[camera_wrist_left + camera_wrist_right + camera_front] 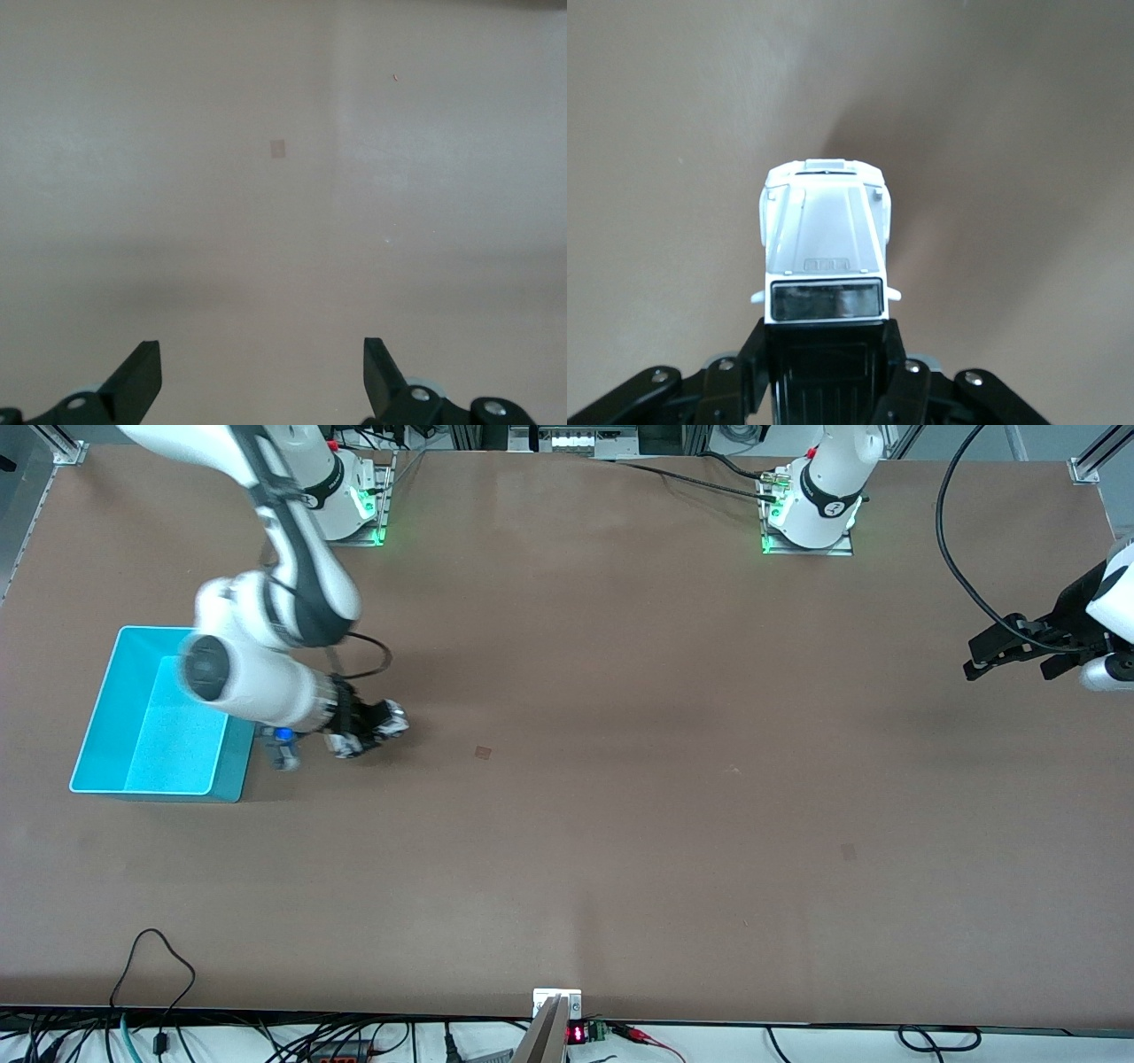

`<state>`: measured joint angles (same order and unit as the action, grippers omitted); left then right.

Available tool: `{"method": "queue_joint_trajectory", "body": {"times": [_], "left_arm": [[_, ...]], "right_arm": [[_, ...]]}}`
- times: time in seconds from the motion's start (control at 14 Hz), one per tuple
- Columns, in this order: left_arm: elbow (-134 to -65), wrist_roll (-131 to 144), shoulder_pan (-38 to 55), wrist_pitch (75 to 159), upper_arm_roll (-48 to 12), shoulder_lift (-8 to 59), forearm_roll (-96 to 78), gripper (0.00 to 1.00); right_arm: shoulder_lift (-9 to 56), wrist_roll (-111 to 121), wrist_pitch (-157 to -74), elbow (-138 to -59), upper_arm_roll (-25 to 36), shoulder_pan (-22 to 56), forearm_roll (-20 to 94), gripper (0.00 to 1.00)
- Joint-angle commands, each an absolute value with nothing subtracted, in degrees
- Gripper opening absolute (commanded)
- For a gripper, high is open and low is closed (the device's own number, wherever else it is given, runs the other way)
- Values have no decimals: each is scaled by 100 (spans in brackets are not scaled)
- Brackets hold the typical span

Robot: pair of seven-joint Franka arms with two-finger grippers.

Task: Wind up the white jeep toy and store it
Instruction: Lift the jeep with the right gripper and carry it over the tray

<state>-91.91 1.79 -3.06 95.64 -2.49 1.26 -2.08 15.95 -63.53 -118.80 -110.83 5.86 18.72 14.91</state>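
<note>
Right claw (365,731) hangs low over the brown desk (620,824), just beside the cyan bin (97,731), which lies at the right arm's end of the desk. Its fingers (757,367) are clamped on the sides of the white jeep toy (824,243), whose bonnet points out past the fingertips in the right wrist view. At the left arm's end, the left claw (263,372) waits in the air over bare desk, spread wide with nothing between its fingers.

High front camera, two wrist close-ups
</note>
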Motion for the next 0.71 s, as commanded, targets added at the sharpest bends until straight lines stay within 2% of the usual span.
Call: {"method": "queue_joint_trajectory", "body": {"times": [0.0,0.21,0.64], "left_arm": [[-9343,105,-317,9624,-290,-35,-237,100],[-9343,114,-308,9624,-316,-44,-264,100],[-9360,114,-272,9615,-343,-35,-264,100]], "right_arm": [[925,-5278,-11261,-11206,510,1303,1276,3],[467,-3697,-10654,-11197,510,512,897,3],[237,-769,-10450,-11197,440,-623,151,3]]}}
